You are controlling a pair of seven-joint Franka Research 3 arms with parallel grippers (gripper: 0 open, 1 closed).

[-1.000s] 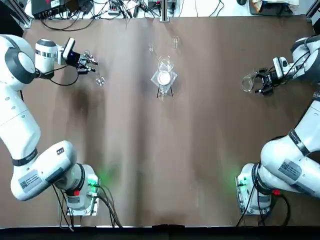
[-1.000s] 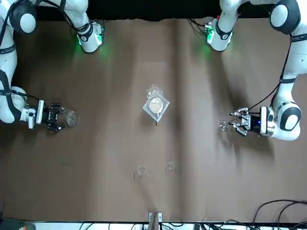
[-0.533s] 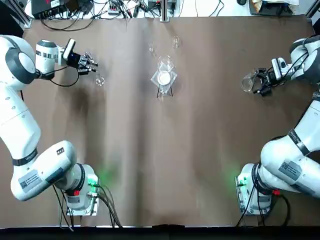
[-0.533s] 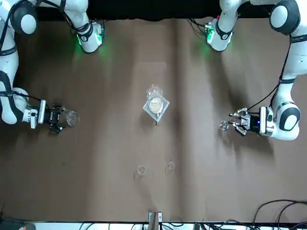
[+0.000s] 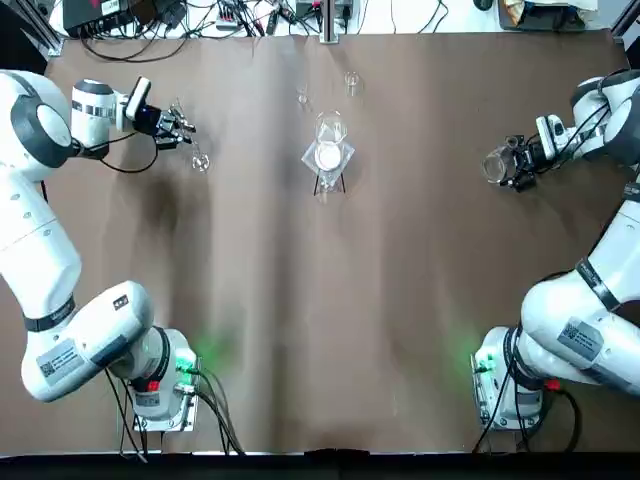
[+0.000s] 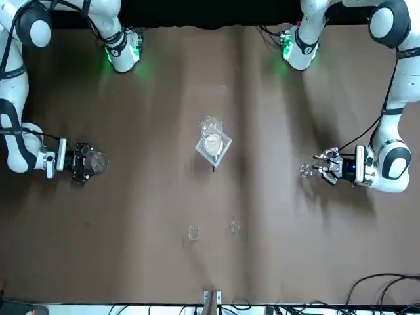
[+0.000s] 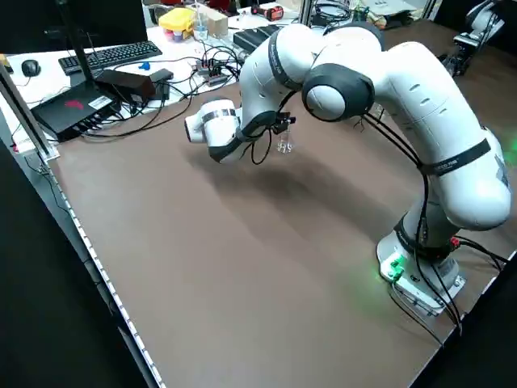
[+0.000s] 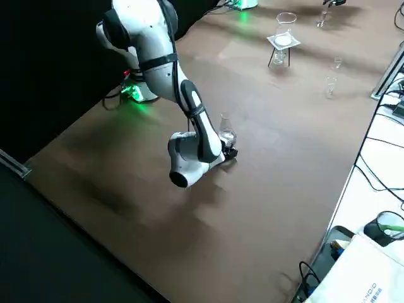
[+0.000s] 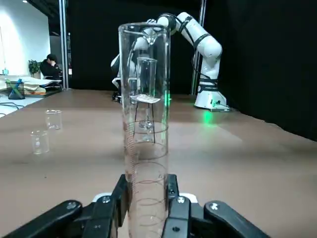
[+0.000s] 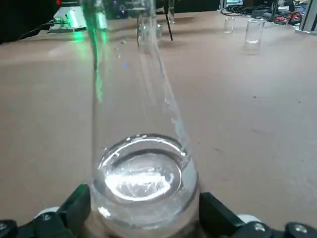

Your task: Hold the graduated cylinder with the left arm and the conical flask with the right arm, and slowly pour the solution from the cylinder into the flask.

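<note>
Top view: the left gripper (image 5: 183, 129) is at the far left of the table (image 5: 320, 300), beside the graduated cylinder (image 5: 199, 160). The right gripper (image 5: 510, 160) is at the far right, at the conical flask (image 5: 493, 165). A glass vessel on a tripod (image 5: 328, 155) stands far centre.

Front view: the left gripper (image 6: 317, 167) meets the graduated cylinder (image 6: 306, 172); the right gripper (image 6: 84, 162) is around the conical flask (image 6: 98, 161).

Left wrist view: the fingers (image 9: 176, 210) press both sides of the upright graduated cylinder (image 9: 144, 134), pinching its lower part.

Right wrist view: the fingers (image 10: 77, 203) flank the wide base of the conical flask (image 10: 141, 168), open on both sides.
</note>
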